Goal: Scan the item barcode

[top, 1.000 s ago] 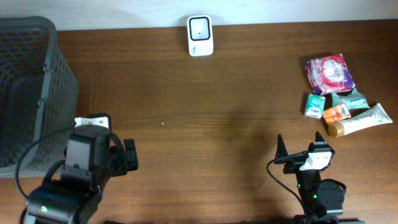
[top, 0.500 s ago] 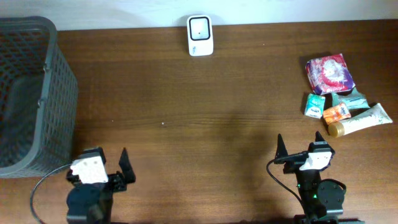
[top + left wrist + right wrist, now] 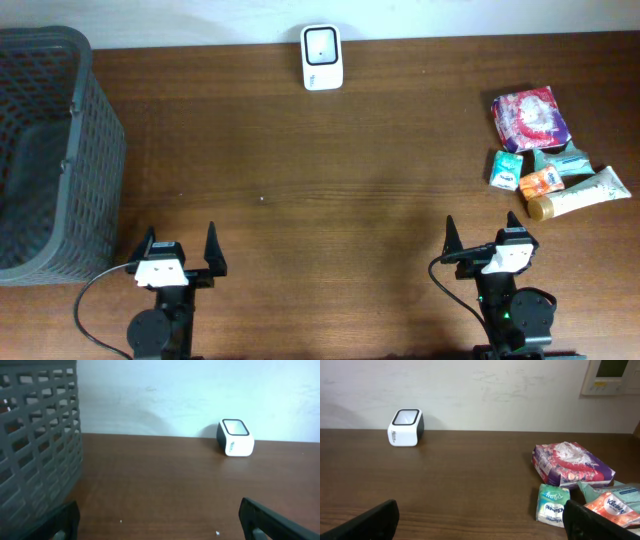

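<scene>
Left gripper [image 3: 181, 250] near left, jaws wide and empty, right gripper [image 3: 485, 248] near right, equally wide and empty, white scanner [image 3: 322, 57] far centre, packets [image 3: 530, 118] right, grey basket [image 3: 98, 150] left

Mock shop checkout: barcode scanner [image 3: 322, 57], basket [image 3: 100, 170], packaged toiletries [image 3: 545, 182].

white scanner [image 3: 322, 58] with a dark top window sits upright at the desk's [image 3: 330, 180] far edge; over on the right, bunched close together: purple-red packet [image 3: 530, 118], teal tissue pack [image 3: 506, 169], orange tissue pack [image 3: 541, 183], tube [image 3: 580, 195] lying flat
</scene>
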